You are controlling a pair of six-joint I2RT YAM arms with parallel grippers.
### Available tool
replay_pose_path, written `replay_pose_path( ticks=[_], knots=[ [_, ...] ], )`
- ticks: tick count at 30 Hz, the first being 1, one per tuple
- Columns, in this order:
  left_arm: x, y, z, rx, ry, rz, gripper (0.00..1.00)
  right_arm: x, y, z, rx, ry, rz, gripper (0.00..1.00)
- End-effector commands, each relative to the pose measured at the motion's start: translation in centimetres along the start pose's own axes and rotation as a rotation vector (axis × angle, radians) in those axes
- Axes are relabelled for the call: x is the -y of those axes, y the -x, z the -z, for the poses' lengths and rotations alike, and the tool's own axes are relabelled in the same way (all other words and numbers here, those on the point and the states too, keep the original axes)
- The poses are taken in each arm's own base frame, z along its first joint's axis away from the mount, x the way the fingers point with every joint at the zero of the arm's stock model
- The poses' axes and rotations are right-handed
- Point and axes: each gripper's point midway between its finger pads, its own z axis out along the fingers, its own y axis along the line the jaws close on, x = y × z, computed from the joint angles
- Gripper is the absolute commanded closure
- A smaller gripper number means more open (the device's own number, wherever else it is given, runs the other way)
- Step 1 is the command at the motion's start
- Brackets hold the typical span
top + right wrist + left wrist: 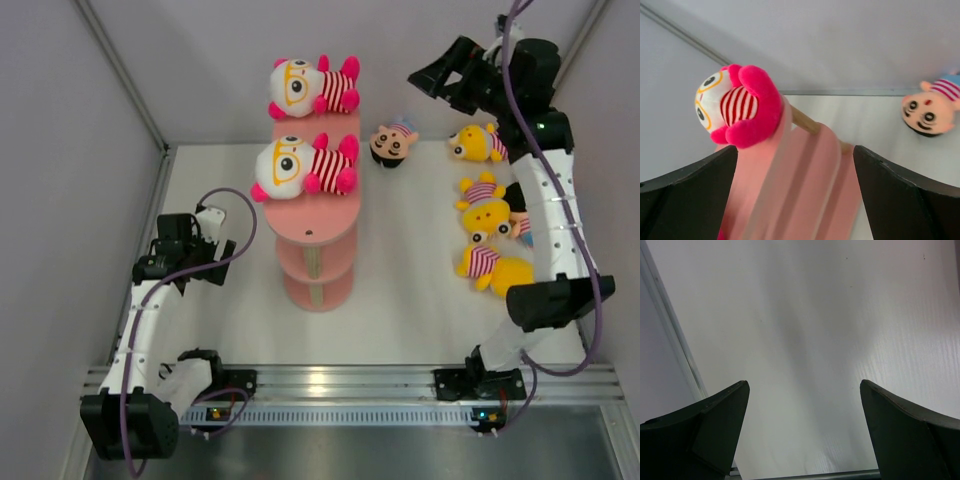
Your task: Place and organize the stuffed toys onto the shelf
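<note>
While far white-faced toy [312,88] and near white-faced toy [303,167] lie on top tier of pink shelf [318,228] mid-table, black-haired doll [392,143] just right of it, yellow bears [483,205] along right edge, wide gap between, left gripper [804,385] fingers spread near left wall, right gripper [795,150] spread, empty, far right.

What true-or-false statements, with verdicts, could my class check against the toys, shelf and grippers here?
1. A far white-faced toy and a near white-faced toy lie on the top tier of the shelf. True.
2. The black-haired doll lies on the shelf. False: it lies on the table, right of the shelf.
3. The left gripper holds a yellow toy. False: it is open and empty.
4. Yellow toys lie on the table beside the right arm. True.
5. The right gripper is open. True.
</note>
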Motion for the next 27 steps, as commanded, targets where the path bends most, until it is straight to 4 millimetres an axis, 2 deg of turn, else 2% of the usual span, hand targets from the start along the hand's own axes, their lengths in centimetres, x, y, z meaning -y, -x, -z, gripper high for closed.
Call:
replay_pose_path(
  ticks=[1, 2, 4, 5, 7, 8, 10, 11, 13, 14, 16, 18, 19, 24, 27],
  knots=[
    [0.1, 0.1, 0.2, 0.027, 0.008, 0.010, 0.01, 0.8, 2.4, 5.1, 0.090, -0.026, 0.042, 0.01],
    [0.2, 0.0, 0.2, 0.024, 0.002, 0.010, 0.01, 3.7, 1.9, 6.5, 0.100, -0.095, 0.017, 0.01],
    [0.3, -0.1, 0.1, 0.021, -0.002, 0.008, 0.01, 8.5, 2.7, 8.4, 0.167, -0.232, 0.000, 0.01],
    [0.3, -0.2, 0.0, 0.018, -0.004, 0.007, 0.01, 12.5, 1.5, 9.8, 0.167, -0.334, -0.038, 0.01],
    [0.3, -0.3, -0.1, 0.011, -0.005, 0.007, 0.01, 17.2, 0.2, 11.5, 0.185, -0.470, -0.082, 0.01],
    [0.3, -0.4, -0.2, 0.006, -0.006, 0.007, 0.01, 20.7, -2.1, 12.5, 0.172, -0.546, -0.125, 0.01],
    [0.3, -0.4, -0.3, 0.005, -0.007, 0.009, 0.01, 24.3, -4.5, 13.6, 0.175, -0.646, -0.152, 0.01],
    [0.4, -0.4, -0.4, 0.001, -0.010, 0.009, 0.01, 26.8, -7.2, 14.0, 0.148, -0.700, -0.181, 0.01],
    [0.4, -0.4, -0.4, -0.002, -0.010, 0.011, 0.02, 29.2, -9.3, 14.3, 0.127, -0.760, -0.189, 0.00],
    [0.4, -0.5, -0.5, -0.005, -0.011, 0.011, 0.02, 31.0, -11.0, 14.3, 0.096, -0.790, -0.208, 0.01],
    [0.3, -0.6, -0.5, -0.010, -0.006, 0.011, 0.02, 33.3, -12.5, 14.2, 0.055, -0.834, -0.215, 0.02],
    [0.3, -0.6, -0.5, -0.012, -0.005, 0.013, 0.02, 34.9, -13.1, 13.9, 0.025, -0.869, -0.209, 0.02],
    [0.3, -0.6, -0.5, -0.012, -0.005, 0.013, 0.02, 35.0, -13.1, 14.0, 0.026, -0.877, -0.207, 0.02],
    [0.1, -0.5, -0.5, -0.012, 0.003, 0.013, 0.01, 38.0, -13.6, 14.0, 0.020, -0.967, -0.193, 0.03],
    [-0.1, -0.4, -0.5, -0.015, 0.012, 0.014, 0.02, 39.3, -14.3, 13.2, -0.017, -0.980, -0.207, 0.05]
  ],
)
